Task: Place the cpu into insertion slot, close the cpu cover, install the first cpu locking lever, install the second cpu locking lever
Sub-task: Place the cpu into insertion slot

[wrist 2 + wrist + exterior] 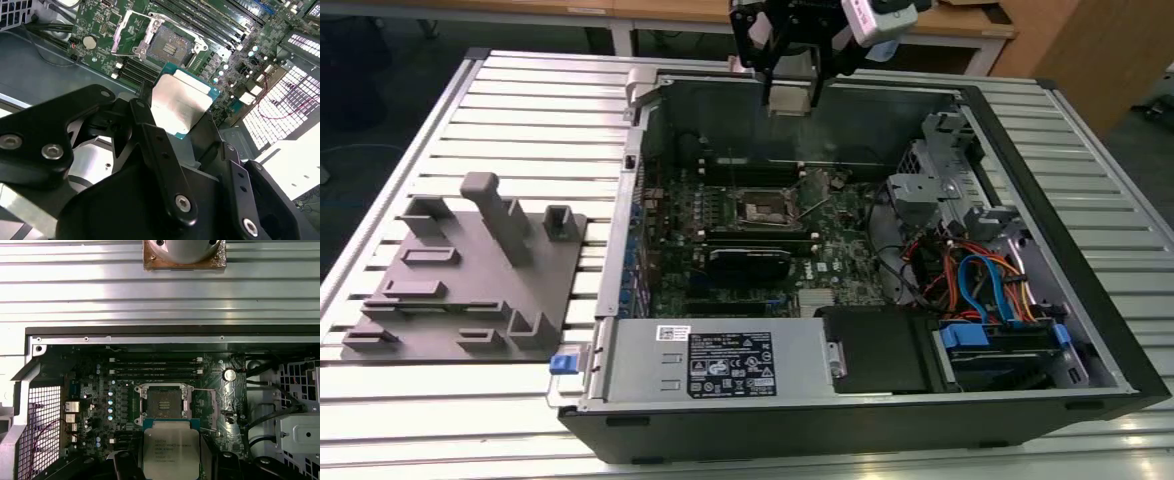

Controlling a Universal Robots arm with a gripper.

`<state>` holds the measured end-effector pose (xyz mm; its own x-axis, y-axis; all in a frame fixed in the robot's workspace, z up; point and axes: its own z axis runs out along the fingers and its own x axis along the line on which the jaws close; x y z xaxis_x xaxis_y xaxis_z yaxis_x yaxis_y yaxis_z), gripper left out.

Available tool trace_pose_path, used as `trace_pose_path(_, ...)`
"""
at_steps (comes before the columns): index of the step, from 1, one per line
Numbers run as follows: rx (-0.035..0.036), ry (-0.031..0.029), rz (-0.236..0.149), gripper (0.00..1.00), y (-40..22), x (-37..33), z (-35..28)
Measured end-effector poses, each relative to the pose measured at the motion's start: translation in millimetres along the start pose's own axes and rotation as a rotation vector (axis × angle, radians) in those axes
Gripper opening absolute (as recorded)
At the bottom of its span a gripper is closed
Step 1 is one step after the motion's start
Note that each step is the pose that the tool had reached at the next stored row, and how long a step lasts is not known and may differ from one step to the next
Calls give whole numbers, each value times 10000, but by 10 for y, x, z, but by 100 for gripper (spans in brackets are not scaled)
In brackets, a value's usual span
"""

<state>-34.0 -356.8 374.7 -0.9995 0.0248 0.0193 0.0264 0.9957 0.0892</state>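
My gripper [790, 92] hangs above the back edge of the open computer case [1067, 250], shut on the cpu [790, 100]. The cpu is a flat square chip with a pale silver face, clamped between the two black fingers in both wrist views [177, 102] [171, 450]. Well below it on the green motherboard lies the insertion slot [765, 208] [169, 46] [162, 402], a dark square socket with a silvery rim and nothing in it. The cpu cover [131, 34] [204, 410] stands swung up on the coin-battery side of the slot. The chip is clear of the board.
Long black memory sticks [155, 367] run beside the slot. A power supply [707, 362] sits at the case's near side and a drive cage with coloured cables [987, 290] on the exterior view's right. A grey fixture plate [467, 270] lies on the slatted table at the exterior view's left.
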Motion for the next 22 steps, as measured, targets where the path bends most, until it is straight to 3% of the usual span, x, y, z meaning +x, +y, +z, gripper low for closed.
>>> trace_pose_path(8, -3, -11, 117, 54, 0, 0, 1)
trace_pose_path(15, -21, -96, 1082, 54, 0, 0, 4)
trace_pose_path(22, -22, -99, 1105, 54, 0, 0, 4)
